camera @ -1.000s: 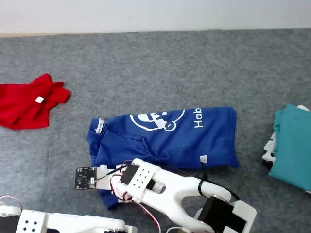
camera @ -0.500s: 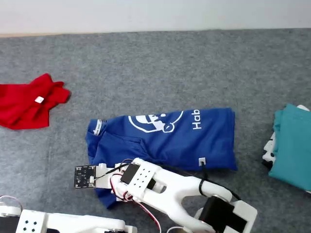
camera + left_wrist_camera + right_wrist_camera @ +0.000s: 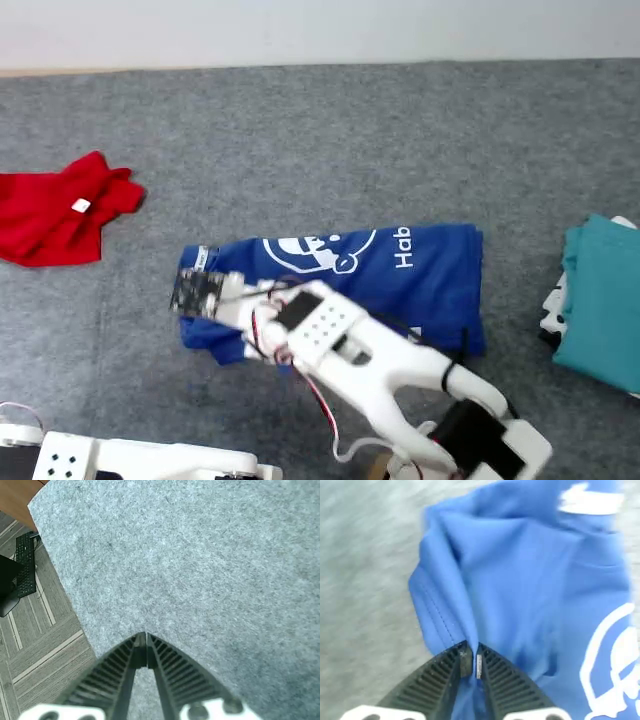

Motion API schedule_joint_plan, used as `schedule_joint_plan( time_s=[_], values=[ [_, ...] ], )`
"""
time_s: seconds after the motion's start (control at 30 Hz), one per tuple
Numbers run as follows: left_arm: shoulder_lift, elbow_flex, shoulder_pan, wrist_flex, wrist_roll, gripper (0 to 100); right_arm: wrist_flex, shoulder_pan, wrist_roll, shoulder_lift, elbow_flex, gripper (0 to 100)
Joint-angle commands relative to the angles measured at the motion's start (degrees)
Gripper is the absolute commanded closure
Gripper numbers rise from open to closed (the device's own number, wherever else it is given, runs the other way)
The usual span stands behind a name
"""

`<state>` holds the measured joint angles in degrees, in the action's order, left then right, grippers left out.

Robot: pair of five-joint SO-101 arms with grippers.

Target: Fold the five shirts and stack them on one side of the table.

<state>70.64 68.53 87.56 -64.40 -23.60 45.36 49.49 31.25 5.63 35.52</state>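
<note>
It looks like an office or lab to me: felt-covered bench [image 3: 200, 555], with a keyboard [image 3: 25, 562] and plank floor [image 3: 40, 645] beyond its edge.

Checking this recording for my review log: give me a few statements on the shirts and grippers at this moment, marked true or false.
The right gripper is shut on a fold of the blue shirt. True.
The red shirt lies neatly folded. False: it is crumpled.
The left gripper holds a shirt. False: it is shut on nothing, above the grey mat.
The teal shirt lies apart from the blue shirt. True.
</note>
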Motion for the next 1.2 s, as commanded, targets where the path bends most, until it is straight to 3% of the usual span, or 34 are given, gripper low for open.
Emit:
schedule_joint_plan(
  time_s=[0.0,0.33,0.53,0.7,0.9,1.17],
  values=[
    [0.4,-0.6,0.1,1.3,-0.3,98,0.5,-4.4,0.6,-3.9,-8.9,98.8],
    [0.4,-0.6,0.1,1.3,-0.3,98,9.8,-7.8,0.7,-15.5,-25.3,97.9],
    [0.4,-0.5,0.1,1.3,-0.3,98,16.0,-8.9,-2.5,-15.6,-27.2,79.0],
    [0.4,-0.5,0.1,1.3,-0.3,98,17.8,-12.3,-7.0,-16.1,-31.6,77.4],
    [0.4,-0.5,0.1,1.3,-0.3,98,26.2,-9.6,-7.2,-14.0,-35.5,78.6],
    [0.4,-0.5,0.1,1.2,-0.3,98,33.1,0.6,-7.3,-14.5,-36.7,99.5]
  ],
)
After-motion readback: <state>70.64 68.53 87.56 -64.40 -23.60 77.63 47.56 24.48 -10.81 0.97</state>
